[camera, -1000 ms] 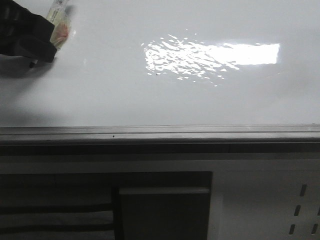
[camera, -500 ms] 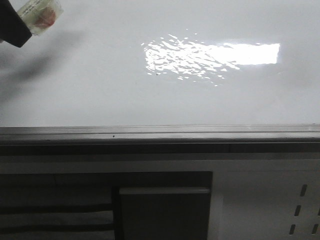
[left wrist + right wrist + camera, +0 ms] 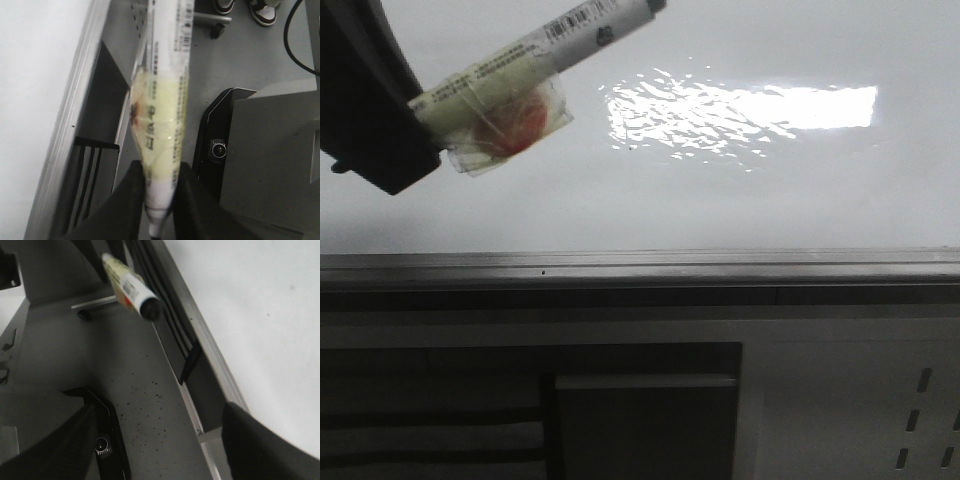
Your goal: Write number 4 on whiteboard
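The whiteboard [image 3: 720, 190] lies blank, with no 4 visible on it, its grey rim [image 3: 640, 265] nearest the camera and a bright glare [image 3: 750, 110] farther back. The left gripper [image 3: 159, 187] is closed on a taped marker [image 3: 162, 115], which in the front view juts up and away from the claw over the board's left part. The right gripper [image 3: 160, 440] is spread wide and empty; ahead of it the marker's dark tip hangs beside the board's rim.
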### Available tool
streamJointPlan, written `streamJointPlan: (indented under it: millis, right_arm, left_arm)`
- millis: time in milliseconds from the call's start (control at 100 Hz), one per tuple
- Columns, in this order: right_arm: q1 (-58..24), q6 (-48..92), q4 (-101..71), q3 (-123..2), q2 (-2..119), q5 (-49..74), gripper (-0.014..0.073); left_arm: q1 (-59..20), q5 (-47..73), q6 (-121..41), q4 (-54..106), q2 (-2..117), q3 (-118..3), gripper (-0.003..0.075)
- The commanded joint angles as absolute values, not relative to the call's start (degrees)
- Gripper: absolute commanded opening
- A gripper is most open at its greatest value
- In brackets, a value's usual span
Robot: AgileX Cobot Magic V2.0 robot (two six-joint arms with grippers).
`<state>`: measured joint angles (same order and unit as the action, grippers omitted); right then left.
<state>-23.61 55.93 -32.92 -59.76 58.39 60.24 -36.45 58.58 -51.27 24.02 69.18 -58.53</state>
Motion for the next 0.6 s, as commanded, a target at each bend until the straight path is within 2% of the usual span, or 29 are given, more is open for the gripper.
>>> streamJointPlan:
  millis: [0, 230, 480, 590]
  right_arm:
    - [-27.2, 59.4, -35.6, -63.7, 61.4, 57.0, 0.0469]
    - [-34.7, 62.0, -35.6, -69.3, 69.7, 54.4, 0.0469]
    - [-37.9, 62.7, -35.6, -72.1, 74.6, 51.9, 0.0468]
    - [-37.9, 62.7, -35.6, -72.2, 74.8, 51.5, 0.0412]
  left_arm:
    - [-37.9, 57.2, -53.1, 26.4, 68.5, -60.9, -0.002]
    - [-38.6, 56.6, -53.6, 26.3, 68.6, -62.8, -0.002]
    - [-38.7, 56.6, -54.9, 24.7, 68.6, -65.1, -0.002]
    - [-38.7, 56.6, -54.9, 24.4, 68.6, -65.1, -0.002]
